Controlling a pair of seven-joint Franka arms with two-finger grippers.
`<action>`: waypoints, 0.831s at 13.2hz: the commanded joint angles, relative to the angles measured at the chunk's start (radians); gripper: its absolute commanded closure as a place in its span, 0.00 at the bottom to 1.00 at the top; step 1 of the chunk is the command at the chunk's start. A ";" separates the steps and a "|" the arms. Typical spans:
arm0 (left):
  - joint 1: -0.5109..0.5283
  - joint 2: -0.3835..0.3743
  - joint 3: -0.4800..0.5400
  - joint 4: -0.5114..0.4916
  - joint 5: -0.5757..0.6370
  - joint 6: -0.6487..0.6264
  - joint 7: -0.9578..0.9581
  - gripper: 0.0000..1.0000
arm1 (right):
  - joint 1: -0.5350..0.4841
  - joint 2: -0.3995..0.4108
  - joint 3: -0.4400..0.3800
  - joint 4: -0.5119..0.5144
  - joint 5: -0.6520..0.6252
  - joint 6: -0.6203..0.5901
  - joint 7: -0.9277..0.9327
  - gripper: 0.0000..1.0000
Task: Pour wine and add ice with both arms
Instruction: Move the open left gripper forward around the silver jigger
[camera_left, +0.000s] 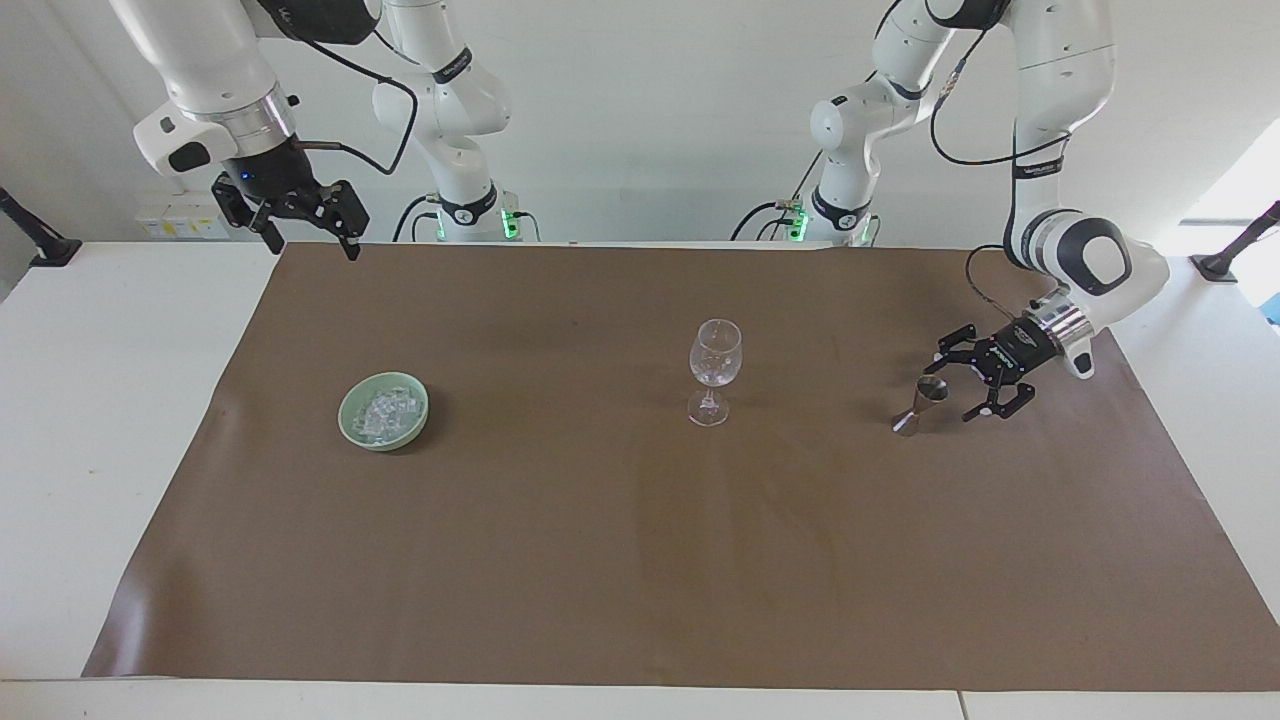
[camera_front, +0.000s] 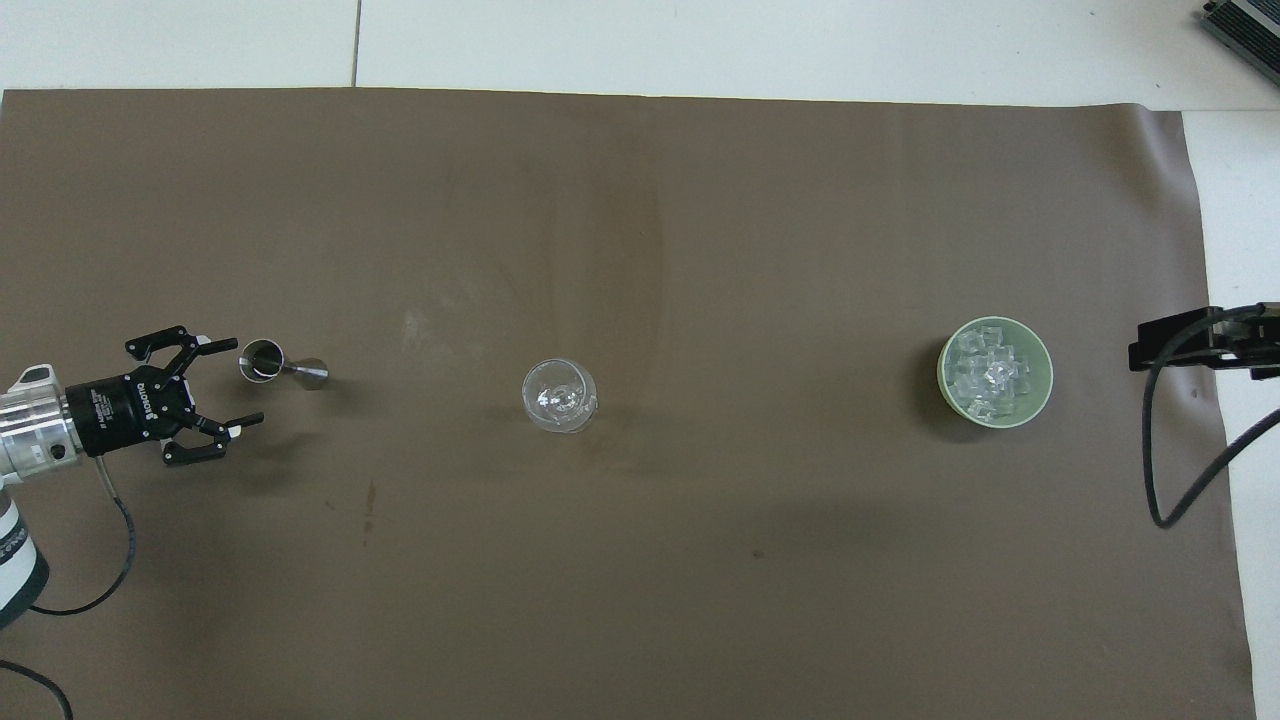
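Observation:
A small metal jigger (camera_left: 918, 408) (camera_front: 268, 361) stands on the brown mat toward the left arm's end. My left gripper (camera_left: 948, 392) (camera_front: 243, 382) is open and low beside it, pointing at it; I see no contact. An empty-looking wine glass (camera_left: 715, 362) (camera_front: 558, 395) stands mid-mat. The ice (camera_left: 384, 412) (camera_front: 988, 376) fills a pale green bowl (camera_left: 345, 415) (camera_front: 1046, 358) toward the right arm's end. My right gripper (camera_left: 313, 248) waits open, high over the mat's edge past the bowl. Wine is out of view; the jigger's contents cannot be told.
The brown mat (camera_left: 640, 560) (camera_front: 640, 600) covers most of the white table (camera_left: 100, 420). The right arm's black hand and its cable (camera_front: 1180, 335) show at the overhead view's edge, past the bowl. A dark device corner (camera_front: 1245, 25) lies off the mat.

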 joint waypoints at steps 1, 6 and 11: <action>-0.017 0.003 -0.006 -0.035 -0.083 0.028 0.098 0.00 | -0.002 -0.008 0.003 -0.004 0.012 -0.011 0.014 0.00; -0.094 0.003 -0.006 -0.058 -0.189 0.071 0.189 0.00 | -0.002 -0.008 0.003 -0.004 0.012 -0.011 0.014 0.00; -0.100 0.003 -0.006 -0.069 -0.209 0.086 0.189 0.00 | -0.002 -0.008 0.003 -0.004 0.012 -0.011 0.014 0.00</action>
